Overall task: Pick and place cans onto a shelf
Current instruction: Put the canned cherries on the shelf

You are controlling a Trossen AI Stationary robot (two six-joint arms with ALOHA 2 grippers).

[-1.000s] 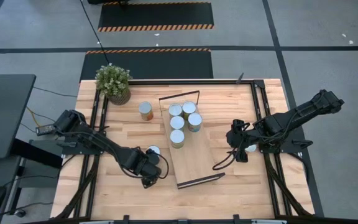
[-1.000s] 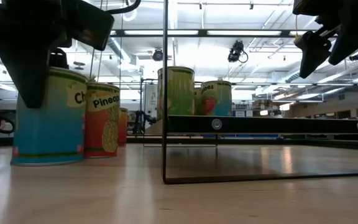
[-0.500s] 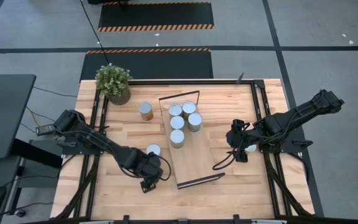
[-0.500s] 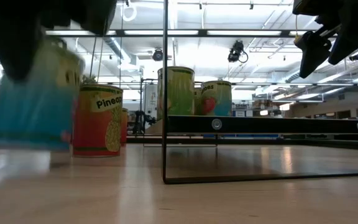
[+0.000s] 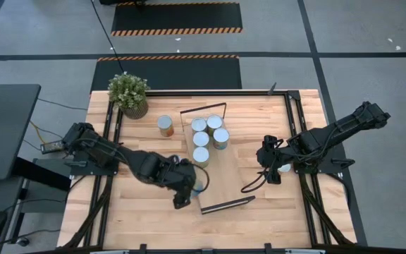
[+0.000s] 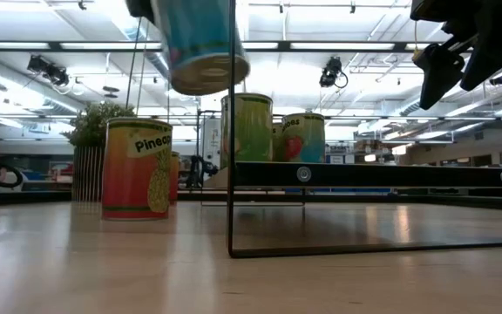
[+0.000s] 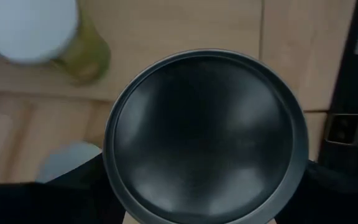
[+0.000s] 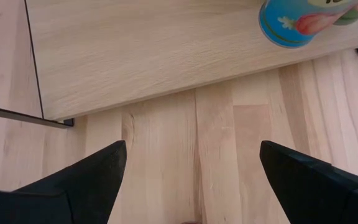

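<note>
While the left gripper (image 5: 189,188) hangs over the shelf's (image 5: 220,185) left long edge, toward its near end, it is clamped on a can (image 6: 200,45) lifted clear of the table (image 5: 132,212). Low view: the held can has a teal-blue side and a silvery rim, tilted, its base turned toward the camera, above the shelf's wire frame. Left wrist view: the same can's dark, round metal end (image 7: 205,135) fills the picture between the fingers.

Shelf: long light-wood board with a thin black wire frame at each short end, lying mid-table. Five cans (image 5: 208,137) with silvery-white tops stand clustered on its far half; the low view shows green and blue labels there. A sixth can (image 5: 165,125), orange, stands on the table just left of the shelf's far end, near a potted plant (image 5: 128,94) at the far left corner.

Right gripper (image 5: 270,171): fingers apart, holding nothing, above the table beside the shelf's right long edge. Another can (image 5: 285,168) shows partly beneath it.
</note>
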